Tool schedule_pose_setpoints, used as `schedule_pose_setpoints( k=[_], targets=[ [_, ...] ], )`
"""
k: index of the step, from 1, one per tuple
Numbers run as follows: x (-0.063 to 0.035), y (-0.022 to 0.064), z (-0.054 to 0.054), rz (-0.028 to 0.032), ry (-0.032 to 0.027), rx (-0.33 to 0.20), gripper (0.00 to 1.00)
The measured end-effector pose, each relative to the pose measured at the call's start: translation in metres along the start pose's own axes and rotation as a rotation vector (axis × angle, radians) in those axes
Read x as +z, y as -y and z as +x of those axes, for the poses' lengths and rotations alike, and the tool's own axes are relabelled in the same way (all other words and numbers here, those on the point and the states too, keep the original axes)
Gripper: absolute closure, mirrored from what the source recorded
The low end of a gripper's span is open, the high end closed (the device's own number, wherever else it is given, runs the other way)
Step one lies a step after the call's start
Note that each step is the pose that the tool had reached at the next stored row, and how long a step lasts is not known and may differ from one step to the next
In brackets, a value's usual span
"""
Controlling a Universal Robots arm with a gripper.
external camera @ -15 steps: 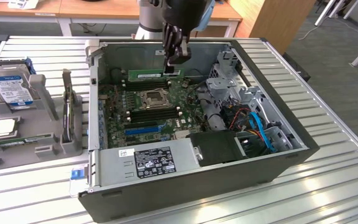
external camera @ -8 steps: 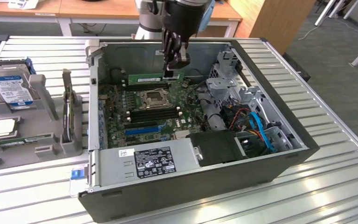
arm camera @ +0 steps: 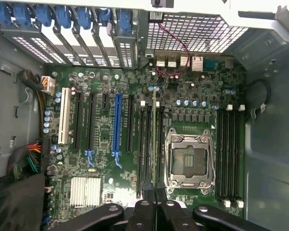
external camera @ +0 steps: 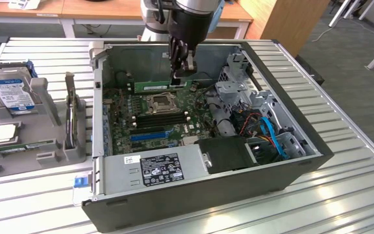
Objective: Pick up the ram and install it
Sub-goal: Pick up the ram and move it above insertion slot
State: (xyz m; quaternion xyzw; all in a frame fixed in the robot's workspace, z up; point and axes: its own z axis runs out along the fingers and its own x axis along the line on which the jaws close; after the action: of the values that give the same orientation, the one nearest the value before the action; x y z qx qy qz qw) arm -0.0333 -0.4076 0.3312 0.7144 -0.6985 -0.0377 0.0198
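Note:
My gripper (external camera: pixel 181 73) reaches down into the open computer case (external camera: pixel 291 170) and is shut on the ram (external camera: pixel 161 86), a long green stick held on edge above the motherboard (external camera: pixel 125 105). In the wrist view the ram (arm camera: pixel 154 139) appears edge-on as a thin line running away from the fingertips (arm camera: pixel 143 206). It hangs over the black memory slots (arm camera: pixel 145 144) beside the open processor socket (arm camera: pixel 189 161). I cannot tell whether the ram touches a slot. In the exterior view the black slots (external camera: pixel 159 119) lie nearer the camera than the socket (external camera: pixel 161 102).
To the exterior view's left of the case, a grey holder (external camera: pixel 44 97) carries a hard drive with a blue label (external camera: pixel 10 90), a square silver processor (external camera: pixel 2 132) and another green stick (external camera: pixel 26 146). Power supply (external camera: pixel 158 168), drive cage (external camera: pixel 239 92) and cables (external camera: pixel 268 134) crowd the case.

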Motion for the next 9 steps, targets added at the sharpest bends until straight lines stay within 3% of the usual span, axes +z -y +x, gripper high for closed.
schedule_pose_setpoints(
  k=[9],
  targets=[
    [0.0113,0.0009,0.0,0.0001,0.0002,0.0,0.88]
  ],
)
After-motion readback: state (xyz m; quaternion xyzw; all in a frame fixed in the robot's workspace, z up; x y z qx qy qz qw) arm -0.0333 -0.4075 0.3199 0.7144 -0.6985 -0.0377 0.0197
